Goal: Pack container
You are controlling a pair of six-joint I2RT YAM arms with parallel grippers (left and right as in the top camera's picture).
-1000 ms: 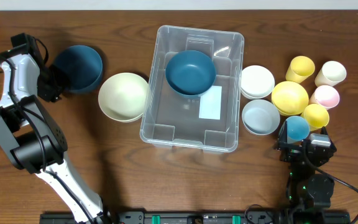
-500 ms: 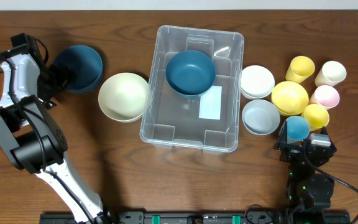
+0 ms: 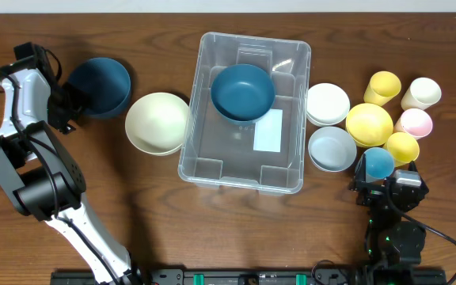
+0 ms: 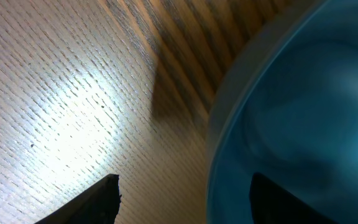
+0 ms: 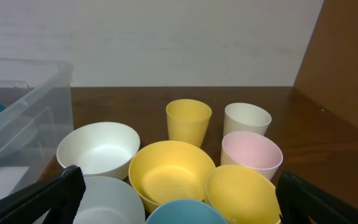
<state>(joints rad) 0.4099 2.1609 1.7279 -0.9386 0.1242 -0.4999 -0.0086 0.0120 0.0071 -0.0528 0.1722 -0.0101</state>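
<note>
The clear container point(image 3: 204, 150) stands mid-table with a white label point(image 3: 268, 131) on its base and a dark blue bowl point(image 3: 242, 91) inside at the far end. Its corner shows in the right wrist view point(image 5: 23, 106). A second dark blue bowl point(image 3: 101, 85) sits at the far left. My left gripper point(image 3: 66, 107) is open at that bowl's left rim. In the left wrist view, the gripper point(image 4: 185, 202) has one finger outside and one inside the bowl point(image 4: 303, 124). My right gripper point(image 3: 386, 188) is open and empty, just in front of a light blue cup point(image 3: 378, 162).
A cream bowl point(image 3: 157, 123) lies left of the container. To its right are a white bowl point(image 3: 328, 103), a pale grey-blue bowl point(image 3: 332, 148), a yellow bowl point(image 3: 369, 123), and yellow point(image 3: 382, 85), cream point(image 3: 423, 93), pink point(image 3: 414, 123) and small yellow point(image 3: 402, 146) cups.
My left gripper has opened wider at the left dark blue bowl's rim. The bowls, the container and the right arm have not moved.
</note>
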